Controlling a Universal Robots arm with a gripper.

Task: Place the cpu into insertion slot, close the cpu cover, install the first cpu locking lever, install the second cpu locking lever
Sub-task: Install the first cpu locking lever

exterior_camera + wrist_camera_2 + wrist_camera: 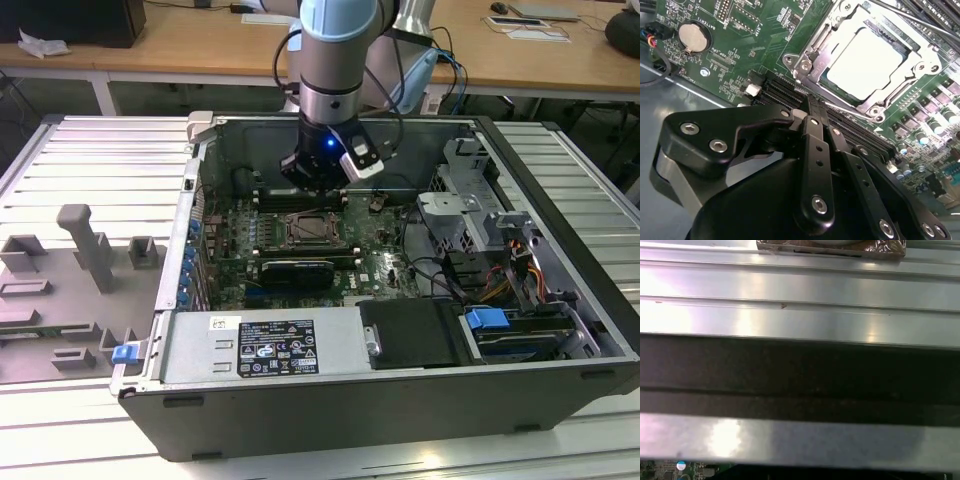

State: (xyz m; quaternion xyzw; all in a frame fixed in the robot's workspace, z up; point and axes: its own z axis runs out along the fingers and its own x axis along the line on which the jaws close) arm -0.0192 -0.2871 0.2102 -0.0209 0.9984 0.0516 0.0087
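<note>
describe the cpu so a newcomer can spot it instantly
Look inside the open computer case, on the green motherboard. Beside the end effector sits the insertion slot, with the cpu inside: a pale silver-grey square, the only plain, flat metal face among dark slots.

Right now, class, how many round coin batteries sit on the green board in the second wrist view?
1. The coin battery lies on the green board, apart from the cpu; the hand may hide others.
</note>
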